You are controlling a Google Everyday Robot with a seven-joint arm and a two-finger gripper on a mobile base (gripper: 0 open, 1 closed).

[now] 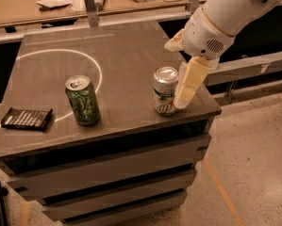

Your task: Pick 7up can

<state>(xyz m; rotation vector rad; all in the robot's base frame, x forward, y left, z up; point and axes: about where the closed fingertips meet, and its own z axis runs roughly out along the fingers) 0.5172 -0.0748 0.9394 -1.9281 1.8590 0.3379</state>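
Observation:
The 7up can [164, 94], silver-white with a green band and a silver top, stands upright near the right front corner of the dark table [117, 60]. My gripper [178, 76] hangs from the white arm at the upper right, right beside the can. One cream finger [187, 84] reaches down along the can's right side, with its tip well above the table. The other finger [172, 43] shows behind the can, apart from the first. The gripper is open and holds nothing.
A dark-green can [83, 100] stands upright at the front left of the table. A black flat packet [26, 118] lies at the left front edge. A white circle is marked on the tabletop. A cluttered bench [60, 4] runs behind.

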